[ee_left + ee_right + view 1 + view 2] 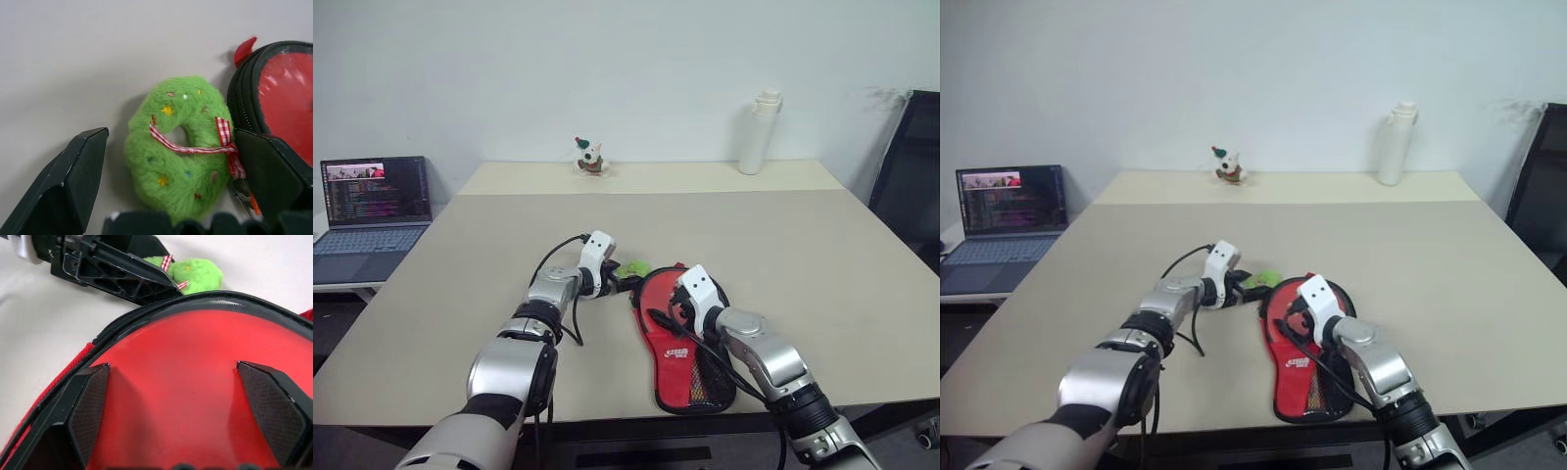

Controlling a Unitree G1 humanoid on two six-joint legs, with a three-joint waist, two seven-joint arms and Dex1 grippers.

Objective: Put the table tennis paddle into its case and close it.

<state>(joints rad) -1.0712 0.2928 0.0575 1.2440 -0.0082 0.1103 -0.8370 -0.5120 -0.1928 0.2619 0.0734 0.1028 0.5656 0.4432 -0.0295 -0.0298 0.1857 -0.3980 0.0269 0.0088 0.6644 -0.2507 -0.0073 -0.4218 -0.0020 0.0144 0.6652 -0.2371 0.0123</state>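
The case (677, 354) lies flat near the table's front edge, showing a red face with a white logo, black mesh and black edging. Its zip rim (146, 316) is closed around the head. Inside lies the smooth red face of the table tennis paddle (181, 357); the handle is hidden. My right gripper (181, 416) hovers open just over that red face, with nothing between its fingers. My left gripper (625, 282) is open at the case's far left rim. Its fingers straddle a green plush wreath (146, 147), one finger beside the zip rim (244, 93).
At the table's far edge stand a white bottle (759, 132) and a small toy figure (591, 157). An open laptop (374, 211) sits on a lower surface to the left. A black chair (911, 176) stands at the right.
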